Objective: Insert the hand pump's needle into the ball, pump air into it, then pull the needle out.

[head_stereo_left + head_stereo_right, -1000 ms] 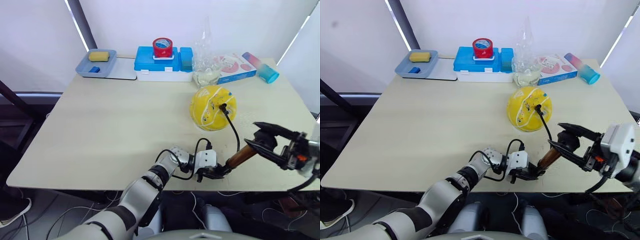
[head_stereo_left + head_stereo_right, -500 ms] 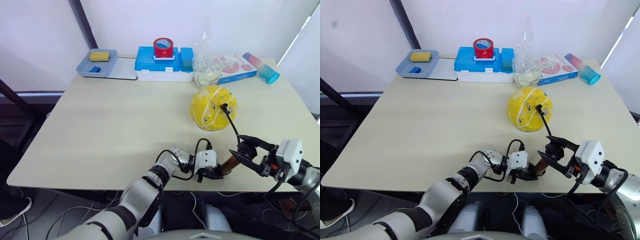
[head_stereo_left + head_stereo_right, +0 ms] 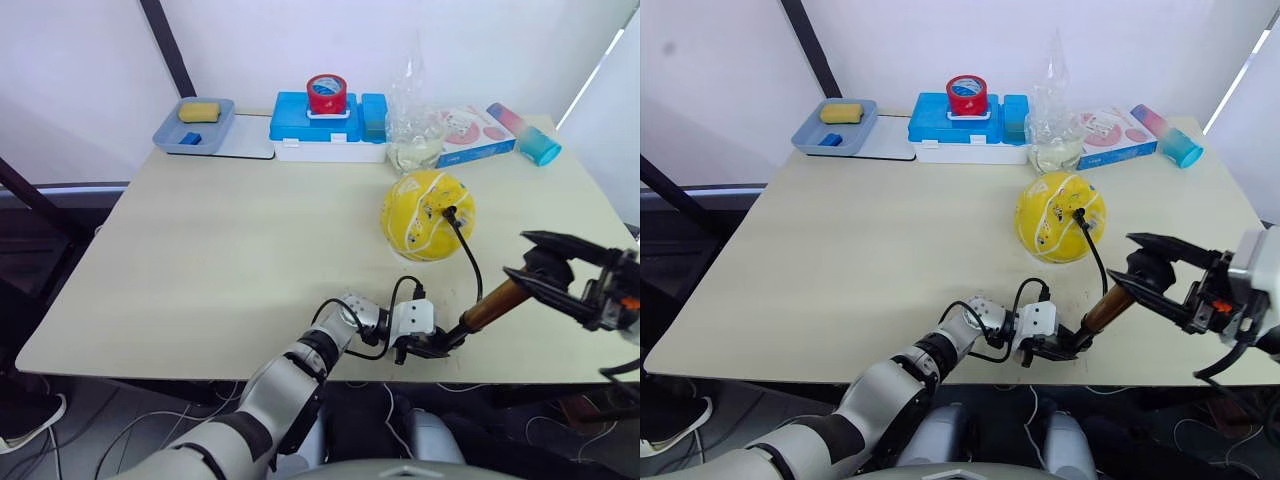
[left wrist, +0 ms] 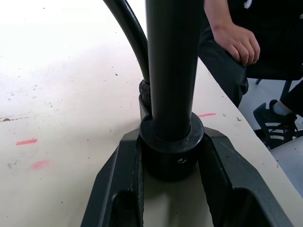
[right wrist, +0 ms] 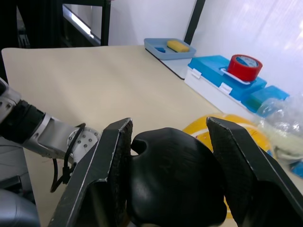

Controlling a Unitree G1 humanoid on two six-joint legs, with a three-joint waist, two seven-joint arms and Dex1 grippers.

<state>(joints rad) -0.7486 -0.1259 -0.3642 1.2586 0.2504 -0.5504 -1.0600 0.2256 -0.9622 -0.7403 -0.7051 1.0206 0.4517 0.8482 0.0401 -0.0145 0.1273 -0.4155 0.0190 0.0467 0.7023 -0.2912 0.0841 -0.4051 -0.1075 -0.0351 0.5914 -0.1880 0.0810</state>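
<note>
The hand pump [image 3: 488, 307] leans up from the worktop [image 3: 220, 250]. The left pincer [image 3: 428, 345] squeezes its base. The right pincer [image 3: 548, 266] pinches its handle.

The yellow ball [image 3: 428, 214], streaked with white lines and dotted with small colourful prints, sits on the table toward its right side. The needle's black fitting [image 3: 450, 212] is seated in the ball's upper right face. From it a thin black hose [image 3: 471, 258] curves down to the hand pump [image 3: 489, 304], a copper-brown cylinder tilted up to the right, with its black base [image 4: 170, 150] near the table's front edge and its black handle [image 5: 173, 182] at the raised end.
</note>
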